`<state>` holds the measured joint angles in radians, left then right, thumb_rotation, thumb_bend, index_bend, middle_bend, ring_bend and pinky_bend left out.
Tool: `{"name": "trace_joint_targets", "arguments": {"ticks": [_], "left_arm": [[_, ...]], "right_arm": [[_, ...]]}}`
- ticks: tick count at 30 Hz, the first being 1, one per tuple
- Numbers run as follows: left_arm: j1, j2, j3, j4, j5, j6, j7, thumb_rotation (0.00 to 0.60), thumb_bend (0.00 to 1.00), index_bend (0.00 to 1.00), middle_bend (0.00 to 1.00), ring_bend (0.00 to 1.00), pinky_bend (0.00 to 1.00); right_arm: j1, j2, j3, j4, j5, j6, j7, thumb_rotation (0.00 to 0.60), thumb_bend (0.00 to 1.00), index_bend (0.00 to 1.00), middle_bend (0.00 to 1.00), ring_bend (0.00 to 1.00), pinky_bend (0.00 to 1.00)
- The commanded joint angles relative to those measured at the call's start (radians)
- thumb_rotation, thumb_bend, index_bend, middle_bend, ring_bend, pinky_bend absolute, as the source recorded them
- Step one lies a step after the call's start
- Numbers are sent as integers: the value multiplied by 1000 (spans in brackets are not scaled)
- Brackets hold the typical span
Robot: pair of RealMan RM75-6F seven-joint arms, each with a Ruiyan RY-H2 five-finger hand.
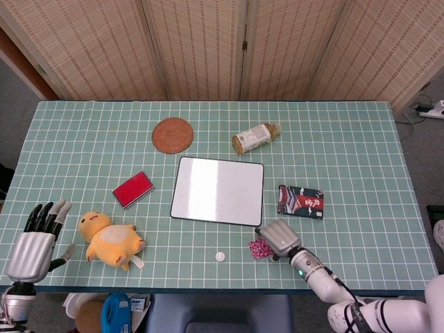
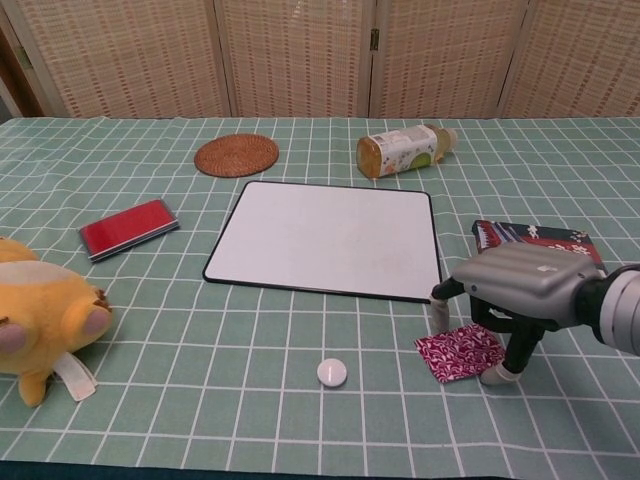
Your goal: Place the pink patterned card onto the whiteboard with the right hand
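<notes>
The pink patterned card (image 2: 459, 351) (image 1: 259, 248) lies flat on the green checked cloth, right of a small white disc and below the whiteboard's near right corner. The whiteboard (image 2: 329, 238) (image 1: 218, 189) lies in the middle of the table. My right hand (image 2: 520, 292) (image 1: 279, 238) arches over the card's right part, its fingertips (image 2: 496, 374) down on the cloth around the card; the card still lies flat. My left hand (image 1: 36, 239) hangs at the table's near left edge with fingers apart, holding nothing.
A yellow plush toy (image 1: 112, 240) sits at the near left. A red flat block (image 1: 133, 189) lies left of the whiteboard, a round cork coaster (image 1: 173, 134) and a lying bottle (image 1: 254, 137) behind it. A dark patterned packet (image 1: 301, 201) lies just beyond my right hand. A white disc (image 2: 331, 372) is near the front.
</notes>
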<state>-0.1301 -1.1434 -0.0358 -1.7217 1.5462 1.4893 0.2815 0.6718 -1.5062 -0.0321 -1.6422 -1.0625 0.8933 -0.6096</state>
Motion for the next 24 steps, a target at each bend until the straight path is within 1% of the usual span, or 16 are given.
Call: {"name": "trace_joint_targets", "arguments": {"ticks": [1,5,11,17,21,24], "left_arm": [[1,1,0,0,0,1,0,600,281,16,13,14,0],[3,2,1,1,-1,2,0,600,281,16,13,14,0],[2,1,2,0,1,2,1,600,281,15,13,14,0],[2,1,1,0,2,3,1,600,281,14,13,14,0],[3,1,1,-1,2,4,2,600,281,14,13,14,0],[3,3,1,-3,4,5,3,600,281,14,13,14,0]], "right_arm": [[3,0,2,0,4,-3,8,600,135,368,899,972,1000],[1,1,1,-1,-4,2,19,600,152,370,900,972,1000],[-3,10,2,-8,-16,9,40,600,185,427,903,972,1000],[-8,20,3,-18,-31,21,53,600,188,445,907,972,1000],[-8,34,20,-34,-44,38,69,600,188,445,906,972,1000],[3,50,54,-45,-38,45,83,600,188,445,906,972,1000]]}}
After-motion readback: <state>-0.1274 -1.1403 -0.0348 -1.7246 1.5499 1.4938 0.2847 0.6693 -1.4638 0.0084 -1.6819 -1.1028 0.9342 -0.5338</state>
